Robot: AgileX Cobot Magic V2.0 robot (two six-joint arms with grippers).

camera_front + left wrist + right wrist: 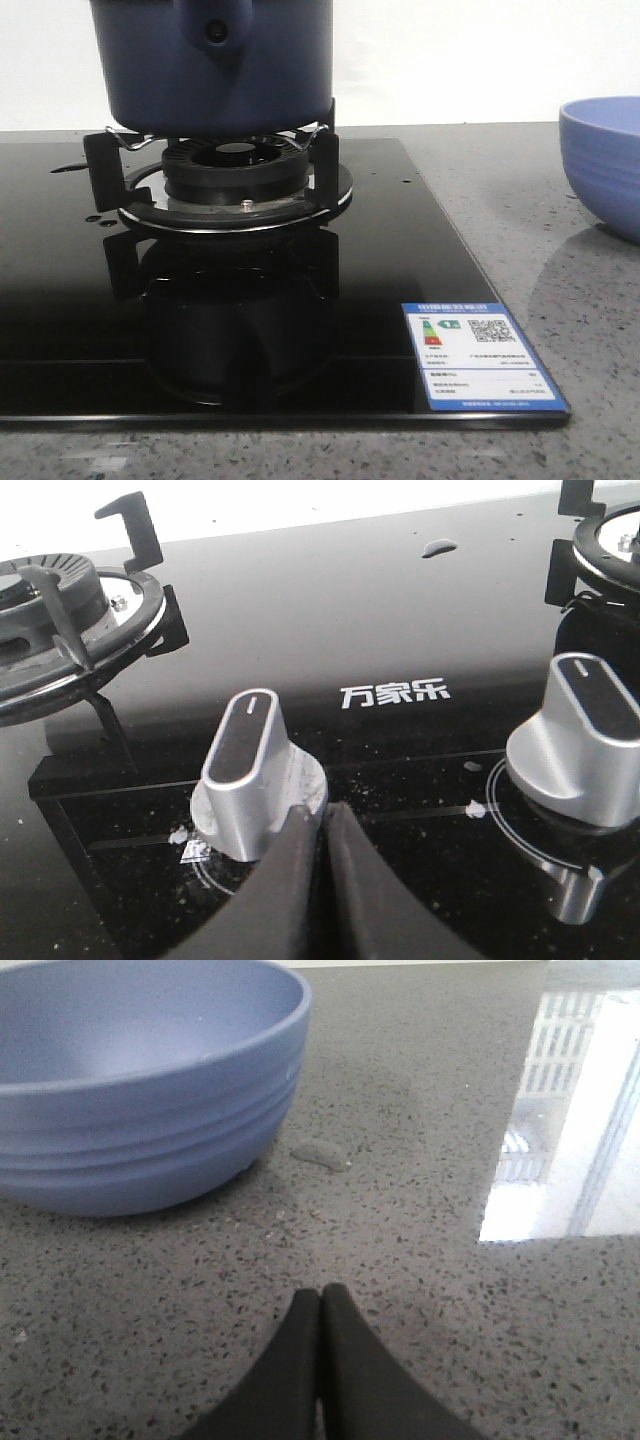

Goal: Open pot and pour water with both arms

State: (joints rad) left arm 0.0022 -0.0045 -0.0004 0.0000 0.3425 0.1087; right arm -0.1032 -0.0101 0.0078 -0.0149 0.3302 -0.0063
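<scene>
Your pot (pixel 210 65) sits on the burner grate (pixel 225 165) of the black glass cooktop (pixel 400 250); its dark navy body fills the upper part of the front view, with the handle mount and its round dark hole (pixel 216 32) facing the camera; the top of the pot is cut off by the frame, so you cannot tell from here whether a lid is on it. To the right of the cooktop, on the speckled grey counter (pixel 560 300), stands the lighter blue ribbed bowl (pixel 605 160), well apart from the pot; an energy label (pixel 478 355) is stuck at the cooktop's near right corner.

Your left gripper (pixel 325 825) has its two dark fingers pressed together with nothing between them; it sits just in front of a silver control knob (pixel 255 770) on the cooktop, its tips close to the knob's base; a second knob (pixel 580 740) stands further along the same panel, and a few water drops lie on the glass.

Your right gripper (pixel 322 1310) is likewise closed on nothing, low over the counter, near the bowl (pixel 140 1090) but not touching it; the bowl looks empty inside.
</scene>
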